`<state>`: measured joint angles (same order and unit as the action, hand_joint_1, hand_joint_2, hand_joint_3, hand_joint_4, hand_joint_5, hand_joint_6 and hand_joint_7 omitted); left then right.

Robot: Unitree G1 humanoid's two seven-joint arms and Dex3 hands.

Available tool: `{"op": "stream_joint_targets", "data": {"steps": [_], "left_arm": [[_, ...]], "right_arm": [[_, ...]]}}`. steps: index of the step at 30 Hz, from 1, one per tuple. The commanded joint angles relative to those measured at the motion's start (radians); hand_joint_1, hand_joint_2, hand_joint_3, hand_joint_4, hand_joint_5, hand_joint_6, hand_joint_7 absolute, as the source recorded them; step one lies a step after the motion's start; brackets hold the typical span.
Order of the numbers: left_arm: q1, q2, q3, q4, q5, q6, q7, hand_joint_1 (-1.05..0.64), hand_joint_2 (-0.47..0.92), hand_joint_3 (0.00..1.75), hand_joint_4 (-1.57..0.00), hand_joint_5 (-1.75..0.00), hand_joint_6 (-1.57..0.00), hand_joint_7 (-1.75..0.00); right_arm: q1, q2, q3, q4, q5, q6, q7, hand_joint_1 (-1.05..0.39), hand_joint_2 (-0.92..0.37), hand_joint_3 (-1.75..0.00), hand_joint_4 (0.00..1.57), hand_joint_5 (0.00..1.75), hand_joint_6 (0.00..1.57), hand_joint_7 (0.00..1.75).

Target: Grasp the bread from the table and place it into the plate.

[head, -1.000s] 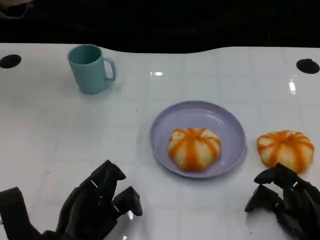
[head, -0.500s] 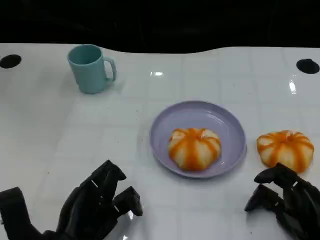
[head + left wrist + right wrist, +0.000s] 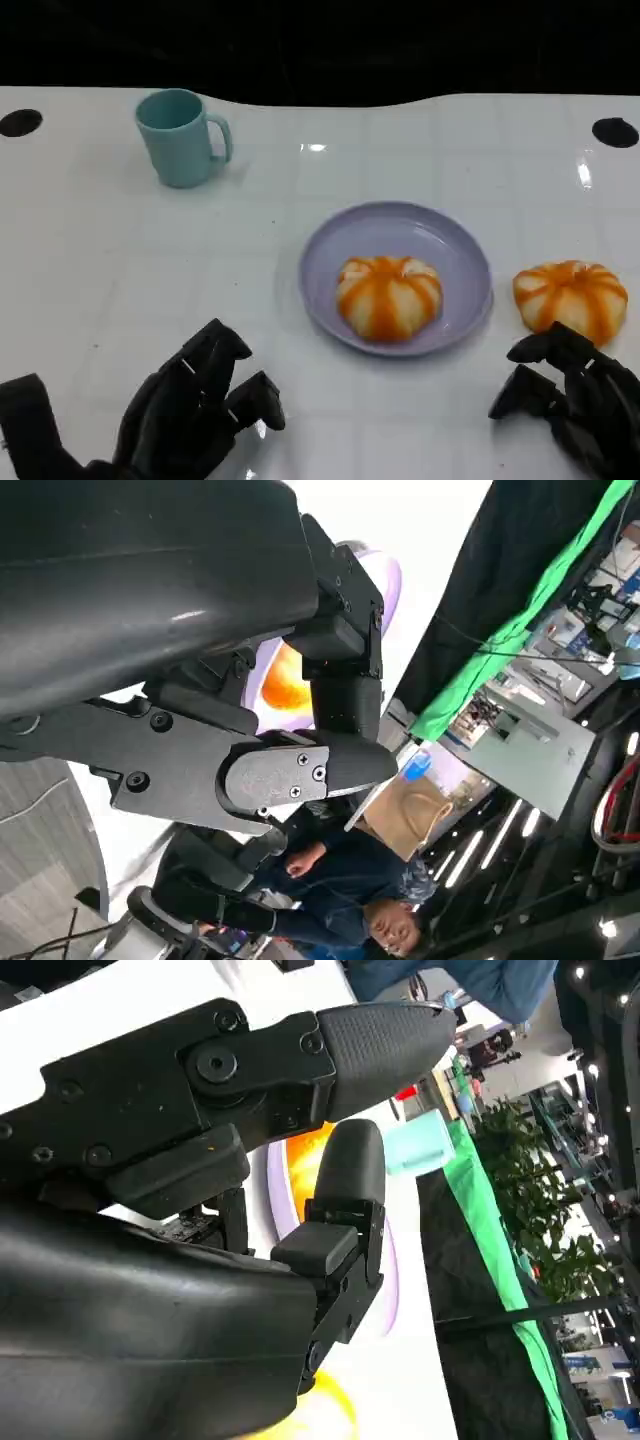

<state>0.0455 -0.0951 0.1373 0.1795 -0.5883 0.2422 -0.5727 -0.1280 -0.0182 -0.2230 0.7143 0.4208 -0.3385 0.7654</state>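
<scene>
One bread (image 3: 389, 296) in the plate (image 3: 460, 250), another (image 3: 571, 296) beside it; both hands' fingers (image 3: 232, 345) mostly closed, empty.

I see bright overhead light glaring off the white bench (image 3: 100, 260), soft shadows, slightly soft focus, and blurred, overexposed wrist views

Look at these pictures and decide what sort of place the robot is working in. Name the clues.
Probably a robotics lab or demo hall, not a kitchen. A person sits behind the white table, a green cloth hangs beside black drapes, and strip lights run overhead. The bread and plate look like test props.
</scene>
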Motion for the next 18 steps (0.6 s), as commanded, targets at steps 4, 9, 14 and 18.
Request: {"op": "stream_joint_targets", "data": {"steps": [4,9,14,18], "left_arm": [[-0.025,0.008,0.012,0.015,-0.001,-0.003,0.009,-0.52,0.92,0.35,-0.77,-1.75,-0.51,-1.75],[-0.025,0.011,0.013,0.011,-0.005,0.006,0.004,-0.52,0.92,0.34,-0.77,-1.75,-0.50,-1.75],[-0.017,0.009,0.016,0.007,-0.006,0.001,0.004,-0.52,0.92,0.34,-0.77,-1.75,-0.51,-1.75],[-0.010,0.017,0.010,-0.003,-0.004,0.004,-0.009,-0.52,0.92,0.36,-0.76,-1.75,-0.49,-1.75]], "right_arm": [[-0.007,-0.023,-0.009,0.011,-0.010,0.005,-0.018,-0.55,-0.92,-0.24,0.62,1.51,0.55,1.22],[0.006,-0.023,-0.001,-0.018,-0.010,0.026,-0.028,-0.55,-0.92,-0.24,0.62,1.51,0.56,1.21],[0.012,-0.024,-0.002,-0.028,-0.003,0.036,-0.012,-0.55,-0.92,-0.25,0.60,1.51,0.55,1.17],[0.012,-0.020,-0.004,-0.032,0.000,0.041,-0.015,-0.56,-0.92,-0.23,0.62,1.53,0.58,1.18]]}}
